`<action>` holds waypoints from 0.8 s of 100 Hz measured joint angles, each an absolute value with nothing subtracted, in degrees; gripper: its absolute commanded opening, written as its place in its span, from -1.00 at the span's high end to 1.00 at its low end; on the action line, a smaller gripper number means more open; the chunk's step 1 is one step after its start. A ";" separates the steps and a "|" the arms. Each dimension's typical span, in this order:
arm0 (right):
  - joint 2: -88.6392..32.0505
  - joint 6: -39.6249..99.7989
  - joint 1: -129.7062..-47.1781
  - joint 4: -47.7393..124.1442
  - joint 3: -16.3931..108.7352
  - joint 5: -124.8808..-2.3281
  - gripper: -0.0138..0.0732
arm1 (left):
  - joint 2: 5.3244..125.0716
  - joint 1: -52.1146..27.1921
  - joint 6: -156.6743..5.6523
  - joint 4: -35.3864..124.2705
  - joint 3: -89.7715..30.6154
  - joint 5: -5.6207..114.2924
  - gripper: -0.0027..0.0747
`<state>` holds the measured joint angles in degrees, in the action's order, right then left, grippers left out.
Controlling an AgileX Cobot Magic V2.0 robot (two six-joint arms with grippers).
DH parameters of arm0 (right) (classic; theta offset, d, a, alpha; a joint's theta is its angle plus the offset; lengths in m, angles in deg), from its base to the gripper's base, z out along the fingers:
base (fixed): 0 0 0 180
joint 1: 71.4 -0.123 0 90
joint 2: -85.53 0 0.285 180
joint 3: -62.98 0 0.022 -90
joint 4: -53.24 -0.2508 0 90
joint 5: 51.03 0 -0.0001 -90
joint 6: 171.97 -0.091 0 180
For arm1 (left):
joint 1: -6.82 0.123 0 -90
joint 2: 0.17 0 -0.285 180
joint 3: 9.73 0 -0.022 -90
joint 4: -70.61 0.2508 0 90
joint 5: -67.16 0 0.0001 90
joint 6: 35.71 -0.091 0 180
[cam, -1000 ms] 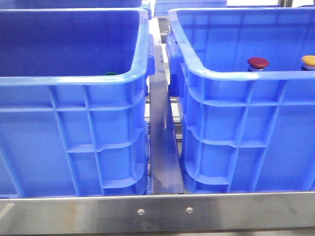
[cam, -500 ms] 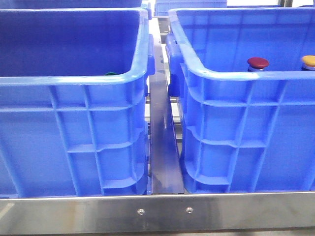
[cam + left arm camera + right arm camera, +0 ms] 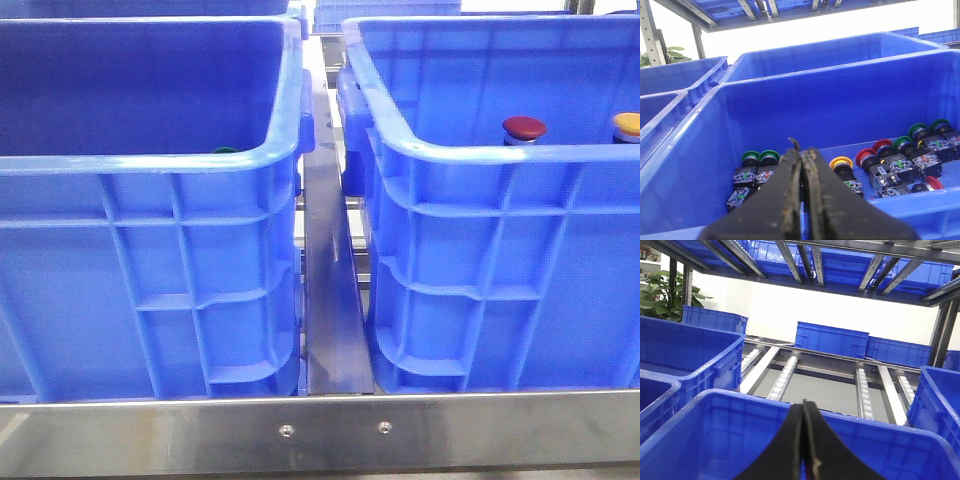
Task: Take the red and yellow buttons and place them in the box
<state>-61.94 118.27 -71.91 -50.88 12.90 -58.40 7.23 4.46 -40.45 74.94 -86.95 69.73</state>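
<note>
In the front view two big blue crates stand side by side, and no gripper shows there. Over the rim of the right box [image 3: 470,152] I see a dark red button cap [image 3: 524,127] and a yellow-orange button cap [image 3: 628,124]. My left gripper [image 3: 801,150] is shut and empty, above the near wall of a crate [image 3: 700,150] that holds several push buttons: a yellow one [image 3: 841,162], red ones [image 3: 866,156] and green ones [image 3: 760,156]. My right gripper [image 3: 804,403] is shut, above a blue crate [image 3: 715,405] whose visible inside is bare.
The left crate [image 3: 150,160] shows a green cap [image 3: 224,150] just above its rim. A steel divider [image 3: 330,280] runs between the crates and a steel rail [image 3: 320,430] crosses the front. More blue crates [image 3: 830,340] and roller tracks [image 3: 862,395] stand behind.
</note>
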 measured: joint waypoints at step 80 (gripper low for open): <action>-66.32 21.15 -71.91 42.90 12.90 -63.23 0.84 | 7.23 4.46 -40.45 74.94 -86.95 69.73 0.98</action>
